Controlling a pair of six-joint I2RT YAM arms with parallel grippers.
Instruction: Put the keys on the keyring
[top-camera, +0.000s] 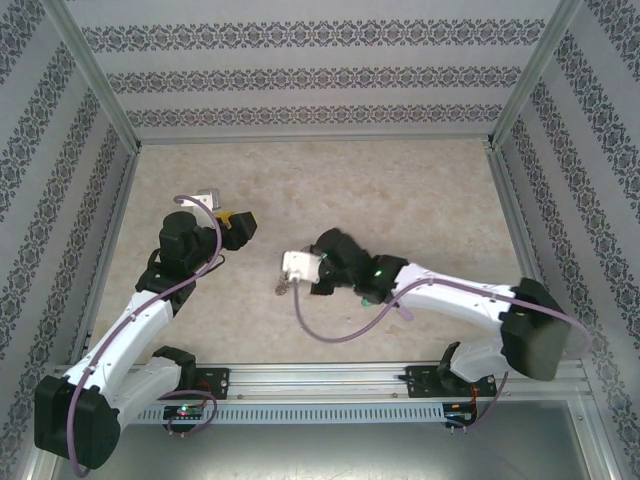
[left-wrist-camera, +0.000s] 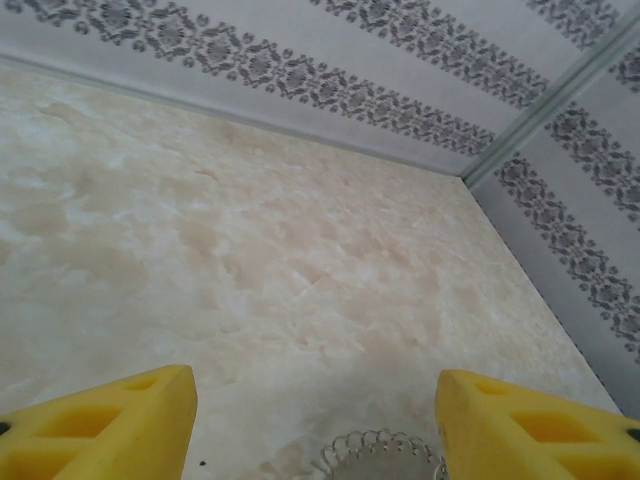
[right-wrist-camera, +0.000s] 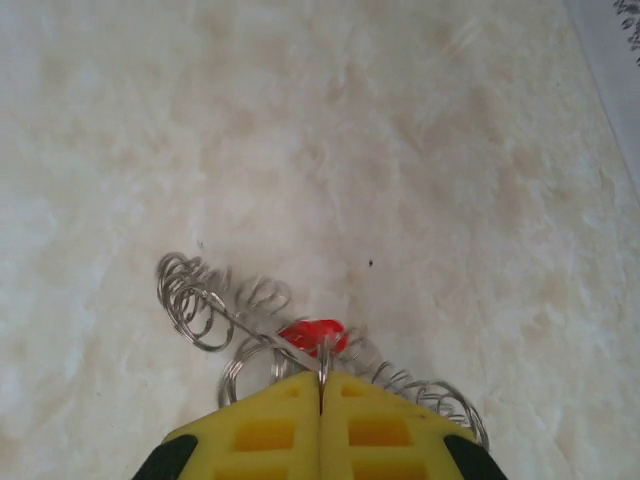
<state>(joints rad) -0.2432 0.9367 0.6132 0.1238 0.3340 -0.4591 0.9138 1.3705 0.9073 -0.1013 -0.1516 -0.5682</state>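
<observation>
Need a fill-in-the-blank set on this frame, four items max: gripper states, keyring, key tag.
1. The right gripper is ___ on the keyring.
2. The key tag just past its fingertips is ___.
3. The left gripper is ___, with wire loops low between its fingers.
4. Both grippers' fingers are ___ in colour.
Missing words: shut; red; open; yellow.

Beige marbled table (top-camera: 400, 180), enclosed by walls (top-camera: 300, 70) papered in grey ornamental bands; aluminium posts (top-camera: 92, 70) stand at the corners.
</observation>
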